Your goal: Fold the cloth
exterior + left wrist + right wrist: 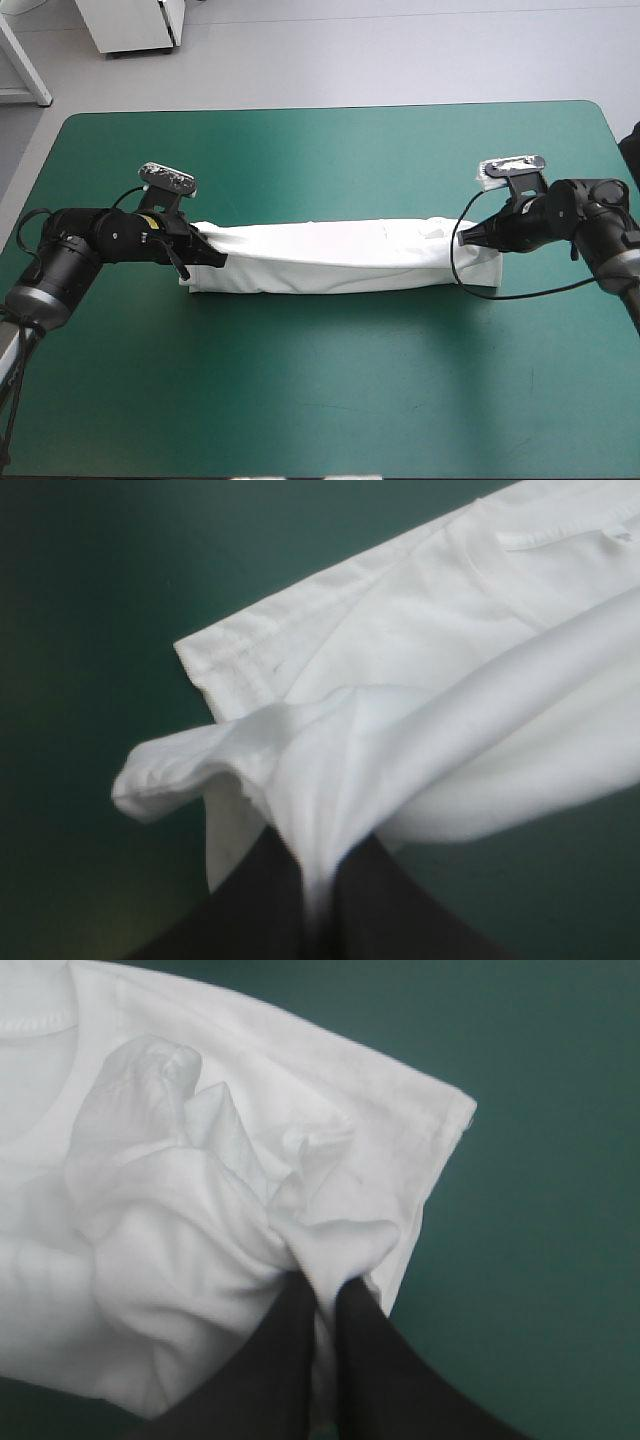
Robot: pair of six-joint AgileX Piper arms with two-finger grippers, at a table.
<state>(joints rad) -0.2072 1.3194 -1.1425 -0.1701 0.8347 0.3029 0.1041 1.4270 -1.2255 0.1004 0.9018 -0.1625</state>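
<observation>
Black jaws, left and right, are clamped on opposite ends of the T-shirt [330,257]; lifting together, keeping it taut over the bench [320,400], should fold cleanly.

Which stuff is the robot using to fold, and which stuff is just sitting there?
For the job:
- white short-sleeved T-shirt, folded into a long strip
- left black two-fingered gripper, shut on one end of it
- right black two-fingered gripper, shut on the other end

Just there:
- teal-green table cover, only the surface underneath
</observation>
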